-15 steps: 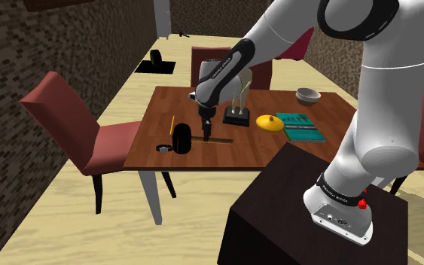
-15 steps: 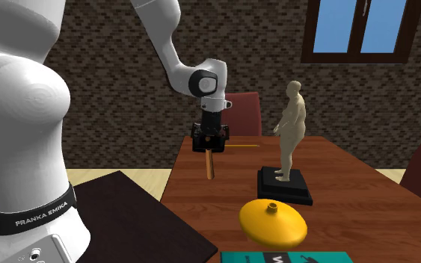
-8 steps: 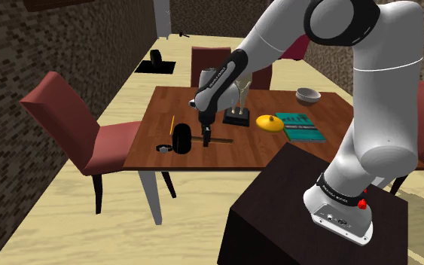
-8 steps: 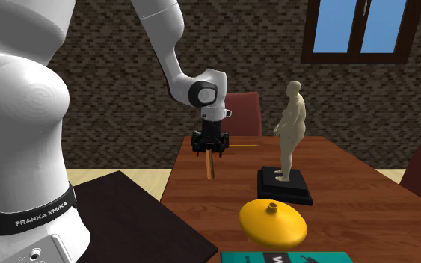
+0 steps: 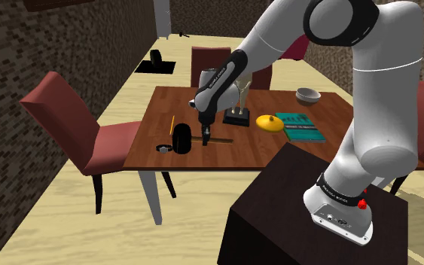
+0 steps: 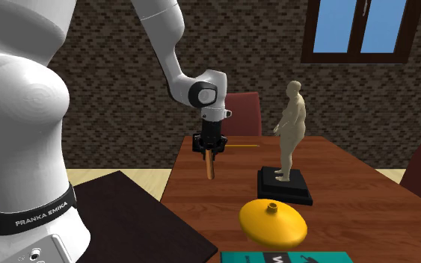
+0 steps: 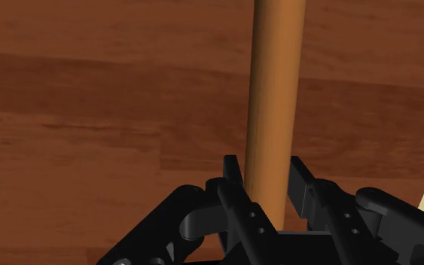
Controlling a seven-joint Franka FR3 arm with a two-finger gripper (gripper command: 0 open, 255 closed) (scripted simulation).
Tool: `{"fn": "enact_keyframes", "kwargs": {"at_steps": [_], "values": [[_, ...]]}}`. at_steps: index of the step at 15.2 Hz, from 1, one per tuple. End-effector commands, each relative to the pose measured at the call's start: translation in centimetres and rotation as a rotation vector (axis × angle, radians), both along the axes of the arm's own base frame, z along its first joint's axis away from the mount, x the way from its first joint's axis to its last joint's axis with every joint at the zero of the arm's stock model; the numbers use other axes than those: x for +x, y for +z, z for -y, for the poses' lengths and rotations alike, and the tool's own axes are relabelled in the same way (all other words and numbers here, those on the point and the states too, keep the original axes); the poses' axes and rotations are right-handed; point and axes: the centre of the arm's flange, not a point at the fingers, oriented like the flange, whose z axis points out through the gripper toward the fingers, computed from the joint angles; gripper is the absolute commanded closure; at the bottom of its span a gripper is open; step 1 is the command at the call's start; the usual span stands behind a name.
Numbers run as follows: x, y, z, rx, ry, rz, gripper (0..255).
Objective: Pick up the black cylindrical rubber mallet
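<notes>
The mallet lies flat on the brown wooden table (image 5: 244,154). Its black cylindrical head (image 5: 181,141) points toward the shoulder view's left, and its orange-brown wooden handle (image 5: 219,141) runs to the right. My black gripper (image 5: 205,138) points straight down over the handle, close to the head. In the wrist view the gripper (image 7: 266,188) is shut on the handle (image 7: 275,98), with a finger (image 7: 233,192) pressed against each side. In the second exterior view the gripper (image 6: 209,148) sits on the handle (image 6: 210,169), low over the table.
A tan figurine on a black base (image 6: 289,138) stands behind the gripper. A yellow dome-shaped lid (image 6: 273,223), a teal book (image 5: 301,126) and a grey bowl (image 5: 308,95) lie further right. A pencil (image 5: 172,124) and a small ring (image 5: 160,149) lie by the mallet head. A red chair (image 5: 74,134) stands left.
The gripper came down onto the mallet's handle and its fingers closed around it. The mallet has not moved.
</notes>
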Motion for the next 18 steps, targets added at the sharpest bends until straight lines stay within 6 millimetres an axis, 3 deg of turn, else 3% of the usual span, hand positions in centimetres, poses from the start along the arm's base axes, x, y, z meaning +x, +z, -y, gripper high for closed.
{"fn": "enact_keyframes", "kwargs": {"at_steps": [1,18], "values": [[0.0,0.0,0.0,0.0,0.001,-0.001,255],[0.0,8.0,0.0,0.0,0.001,-0.001,255]]}}
